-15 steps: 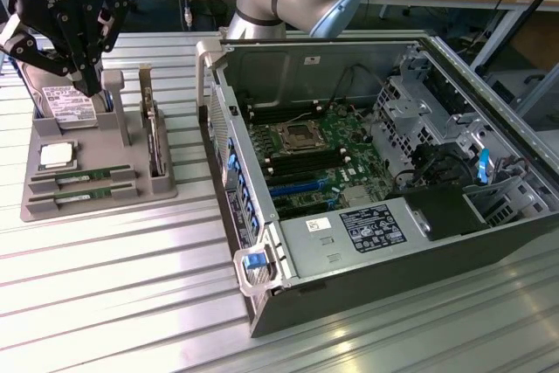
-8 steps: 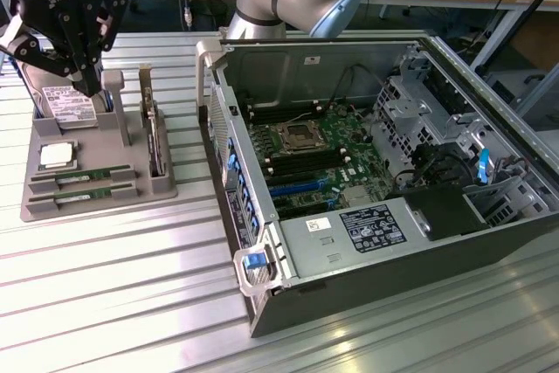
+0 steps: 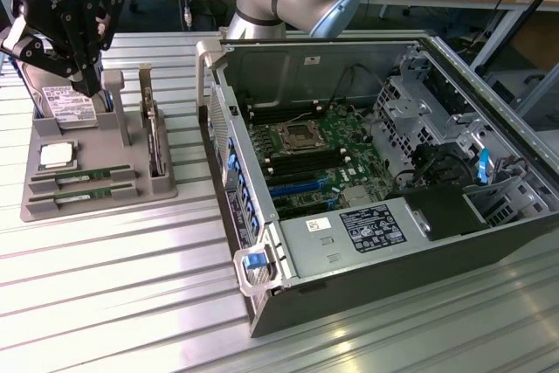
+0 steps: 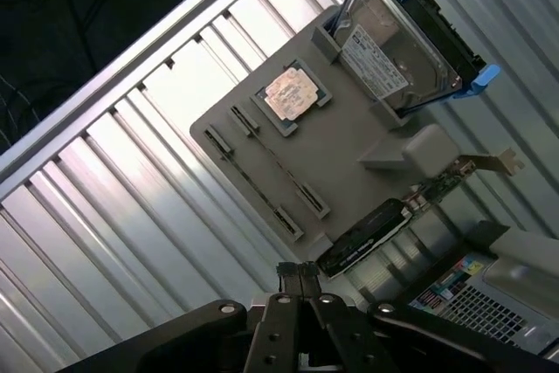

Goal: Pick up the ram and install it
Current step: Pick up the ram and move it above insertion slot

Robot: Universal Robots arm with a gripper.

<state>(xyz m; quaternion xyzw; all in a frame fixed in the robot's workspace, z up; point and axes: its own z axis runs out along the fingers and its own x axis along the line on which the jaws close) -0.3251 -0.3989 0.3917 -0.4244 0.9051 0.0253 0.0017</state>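
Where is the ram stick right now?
At the exterior view's left, the ram stands on edge beside its twin in the grey tray, next to the square CPU chip.

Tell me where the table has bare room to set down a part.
Free: the ribbed metal table on the exterior view's left, nearer the camera than the grey parts tray, beside the open dark computer case. Tight: the strip between tray and case. Crowded: the tray, with the black gripper above it.
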